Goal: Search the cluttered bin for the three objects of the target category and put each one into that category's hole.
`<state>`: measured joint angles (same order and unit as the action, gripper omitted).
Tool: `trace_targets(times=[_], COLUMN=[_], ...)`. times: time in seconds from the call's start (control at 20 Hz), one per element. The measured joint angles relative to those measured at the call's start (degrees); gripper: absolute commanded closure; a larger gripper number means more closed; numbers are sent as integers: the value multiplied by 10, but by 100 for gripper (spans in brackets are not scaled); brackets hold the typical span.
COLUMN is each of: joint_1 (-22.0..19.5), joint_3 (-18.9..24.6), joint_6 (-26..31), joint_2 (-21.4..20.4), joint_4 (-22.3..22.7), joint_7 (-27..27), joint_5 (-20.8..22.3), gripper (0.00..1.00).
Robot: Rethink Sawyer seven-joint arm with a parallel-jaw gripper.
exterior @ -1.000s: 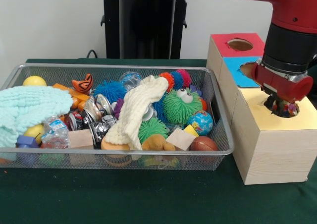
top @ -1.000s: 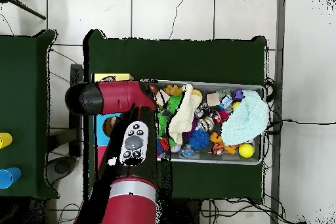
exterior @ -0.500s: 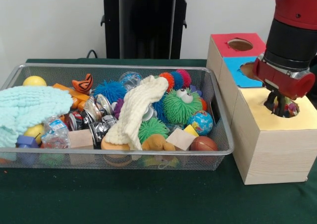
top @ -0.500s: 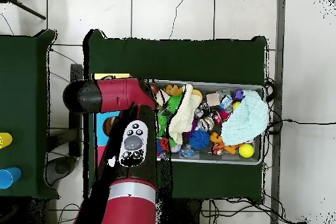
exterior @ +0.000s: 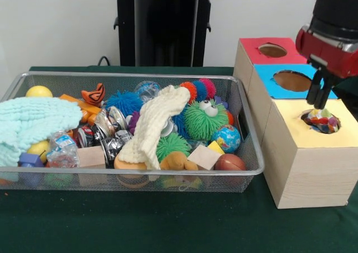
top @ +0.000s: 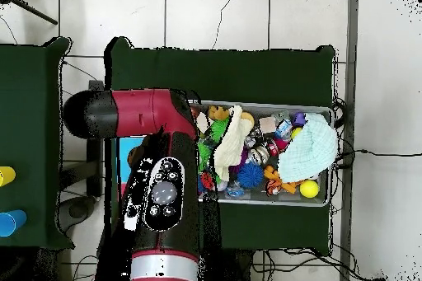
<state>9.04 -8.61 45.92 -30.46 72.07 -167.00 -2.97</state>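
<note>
The gripper [exterior: 320,99] hangs above the yellow box's hole [exterior: 320,120], its fingers seemingly close together and holding nothing. A multicoloured toy [exterior: 323,119] sits inside the hole (deposit apparently done). Rise straight up, then cross over the wire bin [exterior: 246,131]'s rim towards the clutter.

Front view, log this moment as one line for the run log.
arm: raised | pincer: empty, above yellow-topped box | hole: multicoloured item inside | wire bin: full of clutter
</note>
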Motion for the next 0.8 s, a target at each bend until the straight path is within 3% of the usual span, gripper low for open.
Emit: trace_targets(times=[0.3, 0.8], joint_1=[-3, -17], joint_3=[0, 0], joint_6=[17, 17], joint_2=[-34, -46], joint_4=[-18, -37], joint_7=[0, 0], joint_5=[9, 41], gripper=[100, 100])
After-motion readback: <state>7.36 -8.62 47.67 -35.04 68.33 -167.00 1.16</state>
